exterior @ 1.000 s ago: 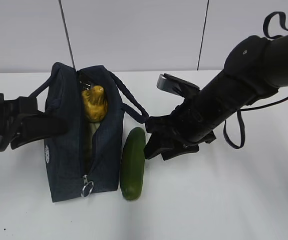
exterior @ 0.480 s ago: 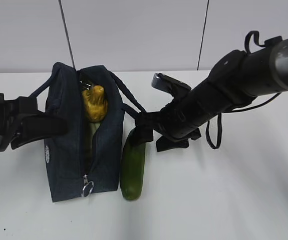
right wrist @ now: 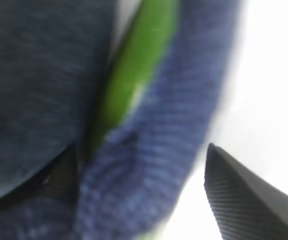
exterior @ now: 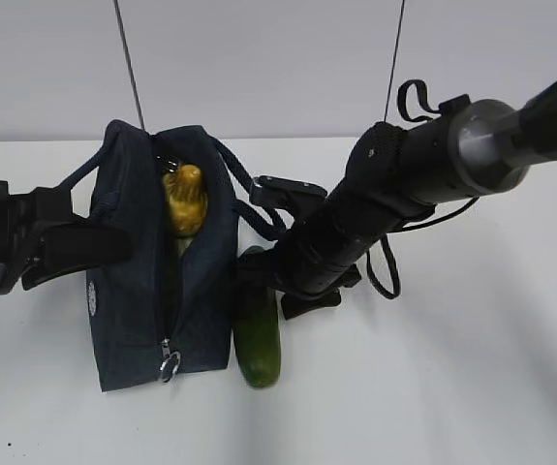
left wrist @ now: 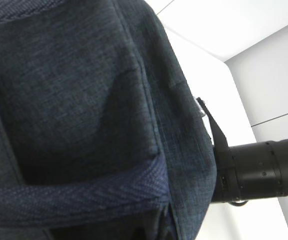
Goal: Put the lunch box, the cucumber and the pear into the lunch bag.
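My right gripper (exterior: 256, 281) has swung in over the cucumber (exterior: 258, 341) on the bench beside the lunch bag (exterior: 133, 300) — jaws spread — while my left gripper (exterior: 113, 244), jaws pressed together, holds the bag's side.

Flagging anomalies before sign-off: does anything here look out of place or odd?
One thing: the right tool comes down on the long dark green cucumber where a loop handle of the navy fabric lunch bag lies close by, so it may snag the strap.
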